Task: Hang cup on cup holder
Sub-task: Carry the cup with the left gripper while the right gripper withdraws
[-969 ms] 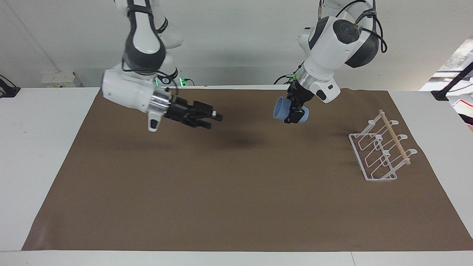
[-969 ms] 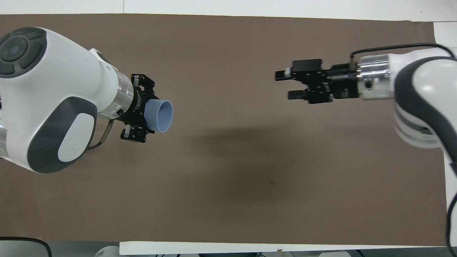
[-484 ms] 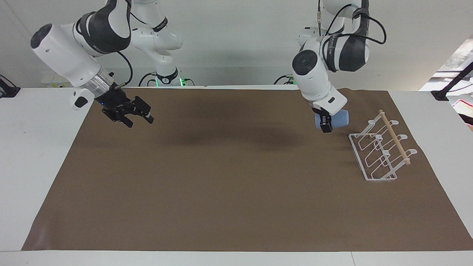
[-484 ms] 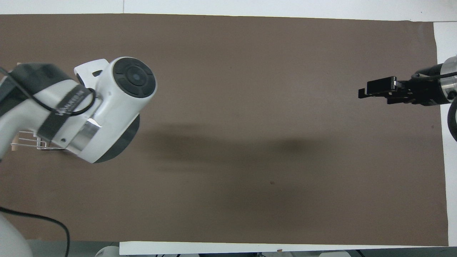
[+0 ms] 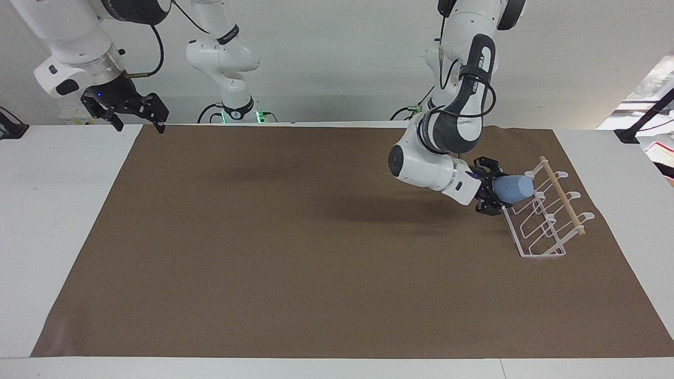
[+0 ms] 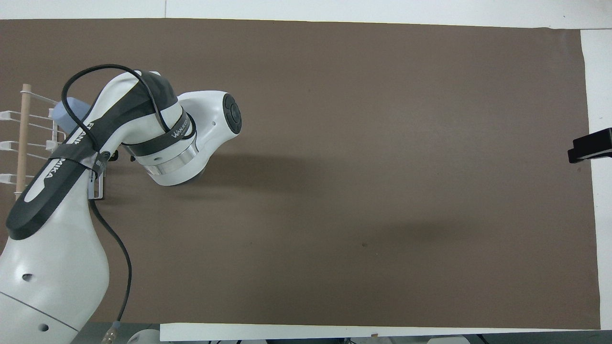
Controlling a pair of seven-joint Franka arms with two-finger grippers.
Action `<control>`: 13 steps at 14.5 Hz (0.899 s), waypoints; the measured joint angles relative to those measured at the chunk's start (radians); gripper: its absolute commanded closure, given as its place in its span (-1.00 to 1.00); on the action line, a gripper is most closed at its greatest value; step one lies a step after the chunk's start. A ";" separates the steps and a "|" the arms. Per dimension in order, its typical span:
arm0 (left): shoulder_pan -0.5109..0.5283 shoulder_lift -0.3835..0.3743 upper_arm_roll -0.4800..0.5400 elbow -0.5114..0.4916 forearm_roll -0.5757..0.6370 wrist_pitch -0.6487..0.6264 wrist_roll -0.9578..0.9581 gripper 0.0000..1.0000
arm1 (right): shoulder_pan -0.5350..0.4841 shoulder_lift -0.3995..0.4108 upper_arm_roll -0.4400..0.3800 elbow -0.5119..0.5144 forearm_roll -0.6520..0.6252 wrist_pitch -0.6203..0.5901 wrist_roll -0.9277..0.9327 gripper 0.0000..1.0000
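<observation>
My left gripper [image 5: 491, 193] is shut on the light-blue cup [image 5: 514, 188] and holds it tilted on its side. The cup's free end is at the prongs of the white wire cup holder [image 5: 545, 223] at the end farther from the robots, just below the wooden dowel [image 5: 563, 196]. I cannot tell whether the cup touches a prong. In the overhead view the left arm covers the gripper. Only part of the cup [image 6: 71, 111] and cup holder [image 6: 23, 138] shows. My right gripper [image 5: 134, 111] is open and empty, raised over the mat's edge at the right arm's end; its tip [image 6: 589, 149] shows overhead.
A brown mat [image 5: 316, 263] covers most of the white table [image 5: 58, 210]. The cup holder stands on the mat at the left arm's end. A black clamp [image 5: 629, 136] sits at the table corner near it.
My left arm swung down and over to the cup holder, bringing the cup to its prongs. My right gripper pulled back and up toward its own end of the table.
</observation>
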 measured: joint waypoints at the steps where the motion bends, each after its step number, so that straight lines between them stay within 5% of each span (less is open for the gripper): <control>1: 0.013 0.015 0.015 0.027 0.030 -0.007 0.000 1.00 | 0.001 0.000 0.009 -0.010 0.000 0.010 -0.012 -0.99; 13: 0.105 0.130 0.042 0.061 0.142 0.005 -0.111 1.00 | -0.009 0.014 0.009 0.017 0.080 -0.028 0.058 -0.99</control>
